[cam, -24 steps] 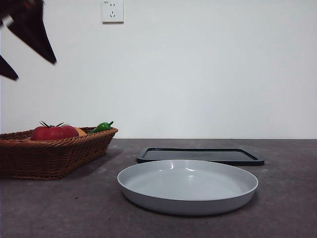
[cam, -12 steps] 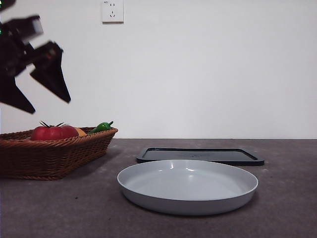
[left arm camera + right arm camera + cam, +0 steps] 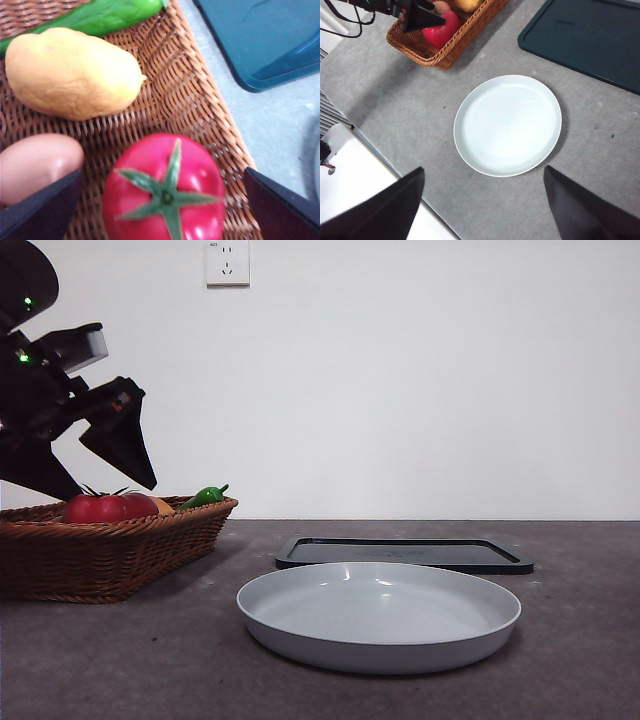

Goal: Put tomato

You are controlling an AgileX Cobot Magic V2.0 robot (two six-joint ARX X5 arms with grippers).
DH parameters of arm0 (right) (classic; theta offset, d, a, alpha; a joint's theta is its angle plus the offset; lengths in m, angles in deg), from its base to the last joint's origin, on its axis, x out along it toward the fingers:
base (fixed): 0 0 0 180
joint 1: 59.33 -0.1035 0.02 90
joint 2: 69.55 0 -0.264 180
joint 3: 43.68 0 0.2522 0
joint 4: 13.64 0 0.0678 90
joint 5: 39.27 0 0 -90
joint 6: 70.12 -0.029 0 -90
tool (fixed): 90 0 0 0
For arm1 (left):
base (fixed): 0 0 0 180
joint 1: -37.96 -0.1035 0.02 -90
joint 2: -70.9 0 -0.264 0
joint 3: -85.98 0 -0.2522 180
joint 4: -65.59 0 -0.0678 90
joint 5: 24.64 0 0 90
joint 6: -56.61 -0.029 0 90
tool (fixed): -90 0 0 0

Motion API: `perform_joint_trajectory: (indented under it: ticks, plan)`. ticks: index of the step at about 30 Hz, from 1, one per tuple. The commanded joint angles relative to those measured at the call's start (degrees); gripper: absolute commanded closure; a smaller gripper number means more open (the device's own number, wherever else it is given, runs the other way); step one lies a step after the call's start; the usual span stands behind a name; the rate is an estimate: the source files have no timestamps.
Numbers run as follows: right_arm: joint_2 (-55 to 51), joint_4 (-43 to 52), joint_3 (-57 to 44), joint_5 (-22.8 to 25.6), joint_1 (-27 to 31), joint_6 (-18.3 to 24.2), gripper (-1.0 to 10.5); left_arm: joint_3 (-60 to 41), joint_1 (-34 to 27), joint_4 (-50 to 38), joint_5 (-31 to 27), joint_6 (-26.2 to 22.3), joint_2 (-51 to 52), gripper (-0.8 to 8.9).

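**Hovering over the tomato, not touching it**

My left gripper [image 3: 100,480] hangs just above the basket [image 3: 110,550], fingers [image 3: 40,210] spread wide with the tomato [image 3: 165,192] sitting right between them. No contact that I can see, the fingertips are on either side of it with gaps.

The tomato lies in the basket near the rim on the side facing the plate [image 3: 380,615], green stem up. Same basket also has a yellowish lemon-looking thing [image 3: 70,72], a green pepper [image 3: 100,15] along the far wall, and something pale pink, egg-like [image 3: 35,160], just beside the tomato.

The plate is on the table [image 3: 395,95] beside the basket, well apart from it. A dark tray [image 3: 405,552] lies flat behind the plate, about as near the basket.

My right gripper [image 3: 482,202] is up high looking down on the plate, fingers open, holding nothing.

There's a wall socket [image 3: 227,262] above the basket.
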Motion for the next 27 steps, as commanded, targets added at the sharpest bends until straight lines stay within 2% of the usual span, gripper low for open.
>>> perform_joint_trajectory:
  ticks: [1, 23, 27]
  plan:
    - [0.37, 0.28, 1.05, -0.04, -0.31, 0.22, 5.7, 1.40, 0.22, -0.57, -0.22, -0.72, -1.99, 2.94]
    - [0.37, 0.31, 1.05, -0.04, -0.31, 0.22, 5.7, 1.40, 1.33, -0.70, -0.22, -0.83, -3.54, 3.28]
    - [0.37, 0.31, 1.05, -0.04, -0.31, 0.20, 5.7, 1.40, 1.33, 0.24, -0.22, -0.83, -3.54, 4.37]
